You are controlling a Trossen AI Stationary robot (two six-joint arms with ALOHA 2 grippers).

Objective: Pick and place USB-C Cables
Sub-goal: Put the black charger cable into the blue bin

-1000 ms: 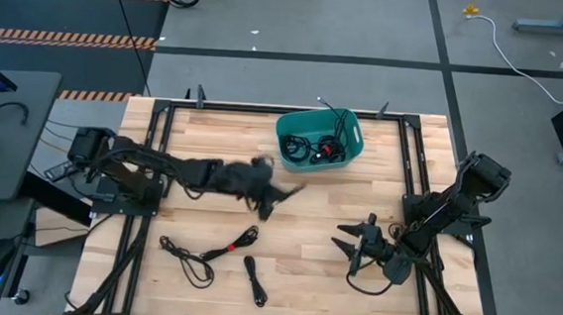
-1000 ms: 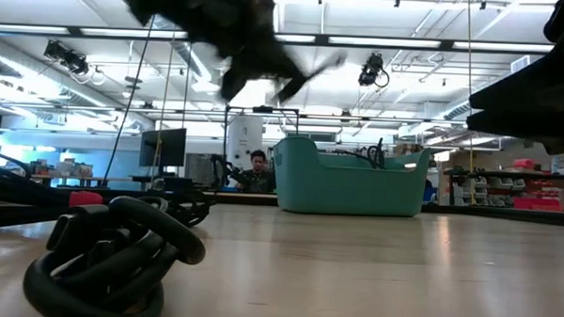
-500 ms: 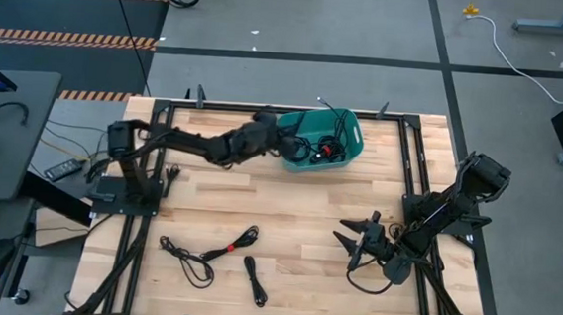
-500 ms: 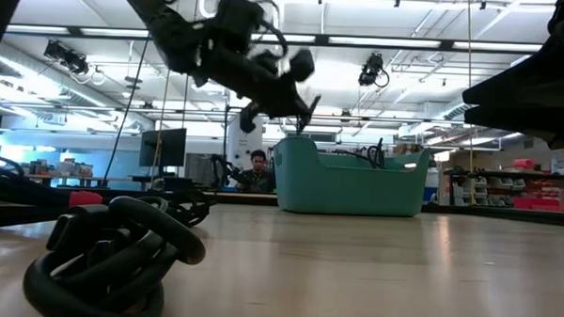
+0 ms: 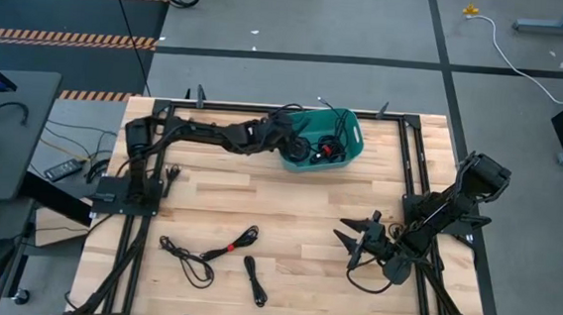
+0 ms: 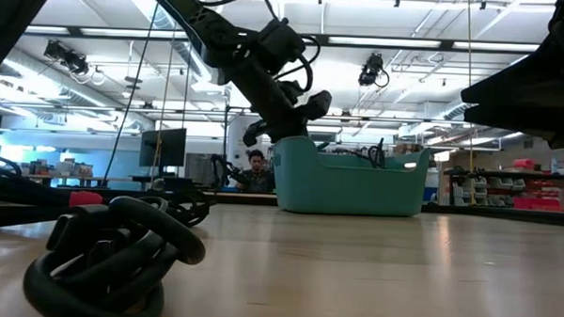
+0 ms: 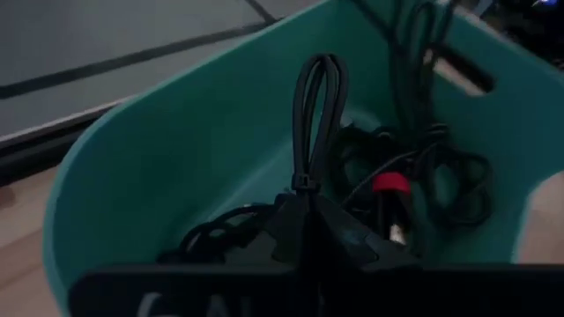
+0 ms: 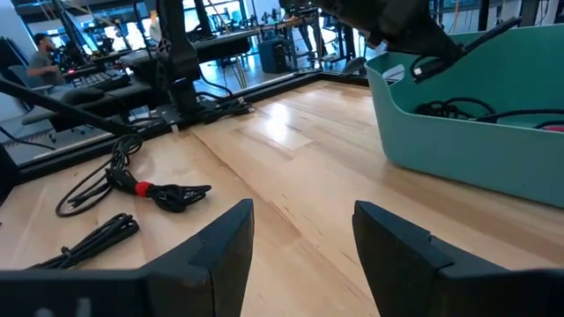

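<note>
A thin black bundled cable (image 7: 315, 106) is clamped by the left gripper (image 5: 285, 130) over the teal plastic bin's (image 5: 350, 142) rim; the right gripper (image 5: 355, 244) is parked, fingers spread.

Table (image 5: 307, 219): pale wood planks, smooth with a light sheen. Teal bin (image 7: 167, 150) under the left gripper (image 7: 310, 227): smooth plastic, faintly glossy. Cable (image 7: 315, 97) in the fingers: matt black, rubbery-looking, probably a plastic jacket. Right gripper (image 8: 302, 238): fingers matt dark plastic. Frame rails (image 5: 415, 167): black metal.
</note>
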